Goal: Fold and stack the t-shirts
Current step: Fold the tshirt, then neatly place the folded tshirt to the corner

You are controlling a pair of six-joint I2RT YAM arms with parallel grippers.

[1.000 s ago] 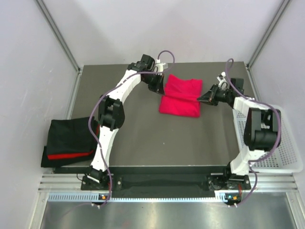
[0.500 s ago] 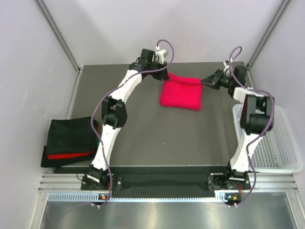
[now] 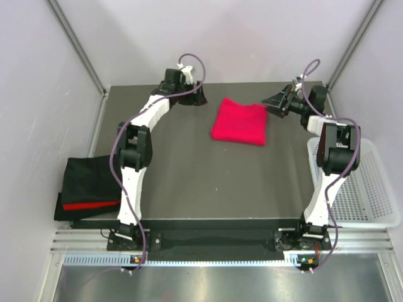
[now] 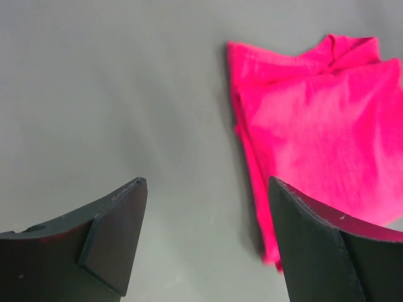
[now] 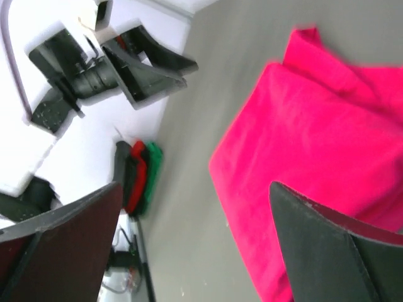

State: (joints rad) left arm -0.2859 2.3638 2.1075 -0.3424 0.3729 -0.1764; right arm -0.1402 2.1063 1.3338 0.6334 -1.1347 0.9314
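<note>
Shows the magenta t-shirt [image 3: 239, 121] folded to a nearly square packet at the far middle of the table [image 3: 189, 176], well apart from the pile [image 3: 91, 187] of black, red and green shirts at the near left edge. Compared with one second ago: left gripper [image 3: 196, 99] and right gripper [image 3: 272, 100] both let go, jaws now wide and empty. Left one drawn away to the left, right one just beside the right edge. Packet a little wider than deep, turned slightly clockwise from above, long axis about left to right.
</note>
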